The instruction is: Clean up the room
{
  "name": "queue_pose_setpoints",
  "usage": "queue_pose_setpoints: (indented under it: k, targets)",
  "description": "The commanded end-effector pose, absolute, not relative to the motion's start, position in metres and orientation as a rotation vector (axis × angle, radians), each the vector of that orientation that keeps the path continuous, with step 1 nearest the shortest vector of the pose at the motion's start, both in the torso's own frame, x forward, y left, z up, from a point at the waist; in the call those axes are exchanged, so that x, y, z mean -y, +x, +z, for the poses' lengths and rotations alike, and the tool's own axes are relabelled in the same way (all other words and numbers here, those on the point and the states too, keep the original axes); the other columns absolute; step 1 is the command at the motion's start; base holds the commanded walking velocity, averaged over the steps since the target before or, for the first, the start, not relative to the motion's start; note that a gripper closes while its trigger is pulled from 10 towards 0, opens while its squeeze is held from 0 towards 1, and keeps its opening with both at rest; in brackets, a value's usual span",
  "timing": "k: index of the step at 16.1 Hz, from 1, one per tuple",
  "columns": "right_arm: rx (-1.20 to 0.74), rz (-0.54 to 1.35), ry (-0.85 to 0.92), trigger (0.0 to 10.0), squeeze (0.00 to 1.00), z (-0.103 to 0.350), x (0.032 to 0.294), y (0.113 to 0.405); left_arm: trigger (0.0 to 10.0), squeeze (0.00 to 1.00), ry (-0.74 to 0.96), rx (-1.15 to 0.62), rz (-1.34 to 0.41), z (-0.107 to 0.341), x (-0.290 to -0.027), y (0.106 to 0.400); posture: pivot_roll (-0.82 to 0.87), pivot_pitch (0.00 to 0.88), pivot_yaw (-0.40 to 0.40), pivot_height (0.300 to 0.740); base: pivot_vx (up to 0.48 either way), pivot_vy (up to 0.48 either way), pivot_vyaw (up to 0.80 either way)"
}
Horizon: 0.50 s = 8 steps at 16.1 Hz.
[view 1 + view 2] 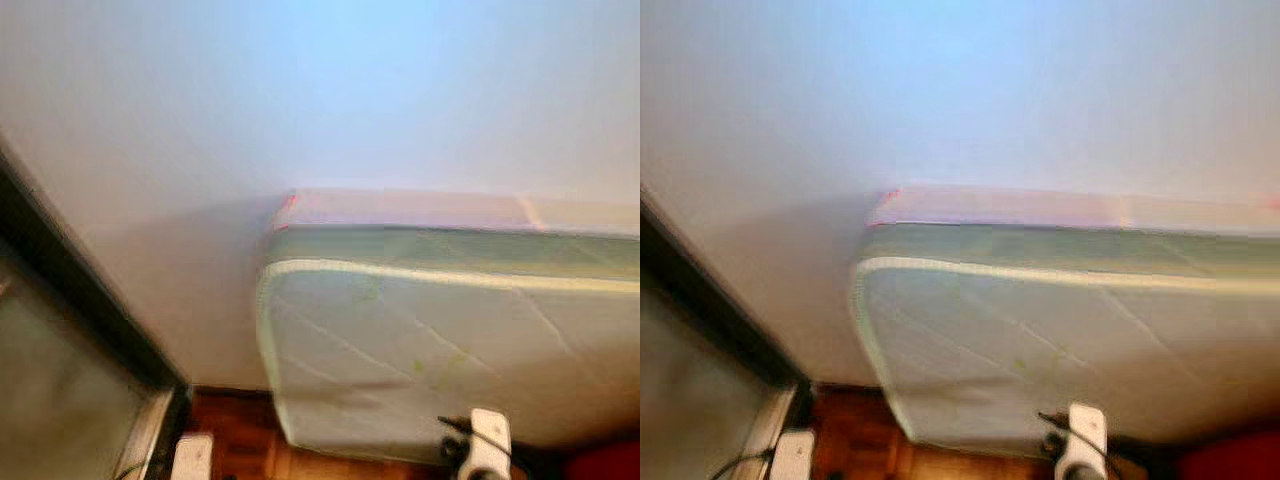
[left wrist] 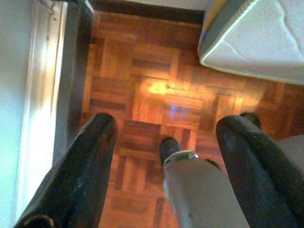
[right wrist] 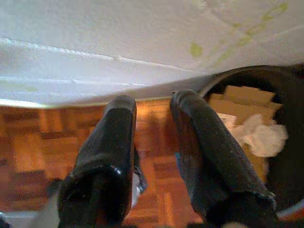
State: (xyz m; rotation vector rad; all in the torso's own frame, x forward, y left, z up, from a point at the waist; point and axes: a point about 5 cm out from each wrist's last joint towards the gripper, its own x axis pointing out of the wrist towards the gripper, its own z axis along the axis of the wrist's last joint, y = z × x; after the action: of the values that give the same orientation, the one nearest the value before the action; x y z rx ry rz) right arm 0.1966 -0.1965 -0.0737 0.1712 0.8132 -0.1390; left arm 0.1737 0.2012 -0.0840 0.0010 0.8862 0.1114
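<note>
Head camera is pointing at a bare wall (image 1: 330, 90) and the corner of a mattress (image 1: 450, 340) — blurred, so the robot is probably mid-turn or walking. Both arms are hanging low; only their wrist tops are poking in at the 6 o'clock edge of the eye views.

Left gripper (image 2: 166, 137) is hanging over parquet floor (image 2: 152, 85), fingers spread wide, nothing between them. Mattress corner is sitting ahead of it, and a dark-framed door or pane (image 2: 71, 57) is running along its other flank. The robot's own leg and foot are showing between the fingers.

Right gripper (image 3: 152, 118) is narrow — fingers nearly together with a slim gap, holding nothing. Mattress edge is lying straight ahead of its tips.

Key relation: the black bin (image 3: 285, 156) is sitting right beside the right gripper, on its outer side, tucked against the mattress. It's already holding cardboard scraps (image 3: 242, 102) and crumpled paper (image 3: 261, 137). In the eye view that side of the floor is around 5 o'clock, where a red blur (image 1: 605, 462) is showing — can't tell what it is.

No loose trash is in sight on the visible floor. Judgement: the right arm is the nearer one for anything bin-related, but the next pickup target isn't identifiable here — the robot likely needs to look down or turn first.
</note>
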Motion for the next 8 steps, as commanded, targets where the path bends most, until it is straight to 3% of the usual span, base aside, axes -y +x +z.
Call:
queue_pose_setpoints:
  k: [1, 8]
  targets:
    - [-0.865, -0.132, 0.262, 10.0, 0.0, -0.0838, 0.2033, 0.1728, 10.0, 0.0, 0.141, -0.904, 0.03, -0.0716, -0.2145, 0.1982, -0.1, 0.0, 0.075, 0.74, 0.0, 0.0, -0.72]
    - [-0.863, -0.12, 0.249, 10.0, 0.0, -0.0825, 0.2052, 0.1748, 10.0, 0.0, 0.117, -0.886, 0.045, -0.0702, -0.2123, 0.2012, -0.09, 0.0, 0.057, 0.74, 0.0, 0.0, -0.72]
